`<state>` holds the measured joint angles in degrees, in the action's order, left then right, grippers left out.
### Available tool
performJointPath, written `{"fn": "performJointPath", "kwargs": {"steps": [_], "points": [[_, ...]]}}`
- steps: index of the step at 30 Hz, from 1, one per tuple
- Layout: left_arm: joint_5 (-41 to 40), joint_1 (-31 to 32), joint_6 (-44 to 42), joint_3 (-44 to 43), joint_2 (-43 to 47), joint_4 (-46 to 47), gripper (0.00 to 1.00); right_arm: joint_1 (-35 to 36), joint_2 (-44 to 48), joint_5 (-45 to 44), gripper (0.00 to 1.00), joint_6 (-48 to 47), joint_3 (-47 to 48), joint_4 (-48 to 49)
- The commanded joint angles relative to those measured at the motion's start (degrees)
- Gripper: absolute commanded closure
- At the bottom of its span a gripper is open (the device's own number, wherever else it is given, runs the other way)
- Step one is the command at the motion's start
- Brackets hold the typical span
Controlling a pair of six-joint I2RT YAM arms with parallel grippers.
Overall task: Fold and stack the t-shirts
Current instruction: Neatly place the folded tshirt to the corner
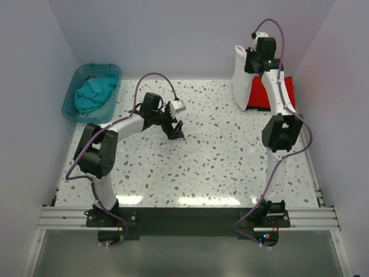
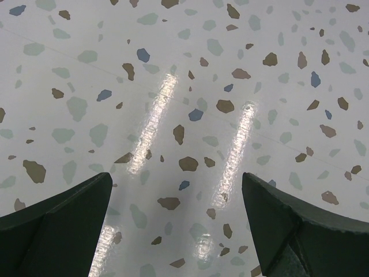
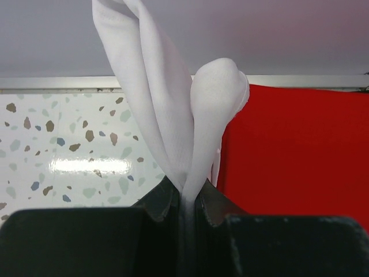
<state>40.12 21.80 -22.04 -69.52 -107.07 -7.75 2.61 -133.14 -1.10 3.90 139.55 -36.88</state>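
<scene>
- At the far right corner of the speckled, glossy worktop (image 1: 219, 161), we note the right claw (image 3: 187, 199) clamped on the white t-shirt (image 3: 161, 104). The thin, soft cloth is pinched into a narrow fold between the dark fingers and hangs raised in smooth drapes.
- The red t-shirt (image 1: 260, 95) lies flat just beside and partly behind the white one, a neat rectangle with straight edges.
- The teal t-shirt (image 1: 95, 93) sits crumpled in a translucent plastic tub (image 1: 70, 109) at the far left.
- The left claw (image 2: 176, 213) hovers over bare worktop near the middle, fingers spread wide, holding nothing.
</scene>
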Motion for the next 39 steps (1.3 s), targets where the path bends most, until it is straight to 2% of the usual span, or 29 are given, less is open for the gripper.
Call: {"fn": "performJointPath", "kwargs": {"steps": [1, 17, 25, 39], "points": [[1.37, -0.36, -0.02, -0.44, 1.25, 2.47, 0.00, -0.06, 6.05, -1.53, 1.00, 1.37, 1.87, 0.50], [2.16, -0.36, -0.46, -0.09, 1.60, 1.86, 0.00, -1.03, 7.72, -1.53, 1.00, 3.39, 3.80, 0.15], [2.33, -0.36, -0.98, -1.93, 0.37, 1.25, 0.00, -4.26, 8.07, -1.27, 1.00, 4.71, -0.06, 0.85], [2.33, -0.36, -0.19, -4.40, -1.30, -0.51, 0.00, -8.85, 5.44, -0.13, 1.00, 1.29, -3.14, 4.10]]}}
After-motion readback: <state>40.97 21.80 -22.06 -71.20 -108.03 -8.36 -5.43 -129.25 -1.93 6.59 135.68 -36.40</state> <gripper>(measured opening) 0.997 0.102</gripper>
